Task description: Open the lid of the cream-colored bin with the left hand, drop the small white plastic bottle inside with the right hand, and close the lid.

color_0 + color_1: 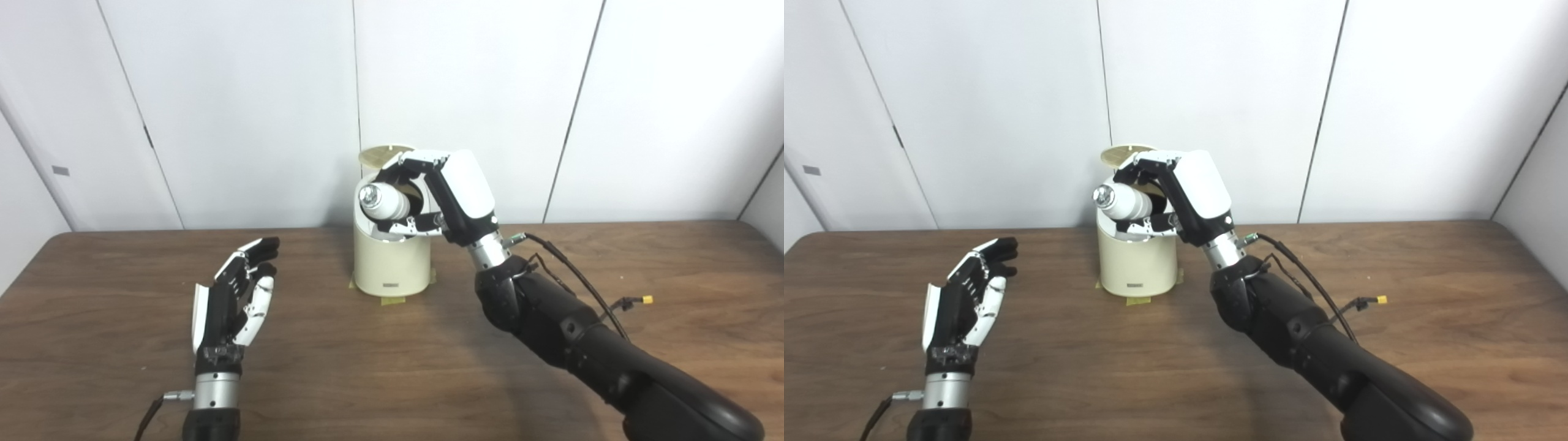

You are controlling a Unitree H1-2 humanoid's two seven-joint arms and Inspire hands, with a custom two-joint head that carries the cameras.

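Note:
The cream-colored bin (392,263) stands at the back middle of the table, held down with tape at its base. Its round lid (383,154) is tipped up behind the opening. My right hand (450,193) is shut on the small white plastic bottle (384,202), holding it sideways just above the bin's open mouth, silver cap end pointing left. My left hand (236,294) is open with fingers apart, empty, high over the table well to the left of the bin and apart from it.
The brown wooden table (367,367) runs wide on both sides. White wall panels (245,92) stand close behind the bin. A black cable with a yellow tip (643,300) hangs off my right forearm over the table.

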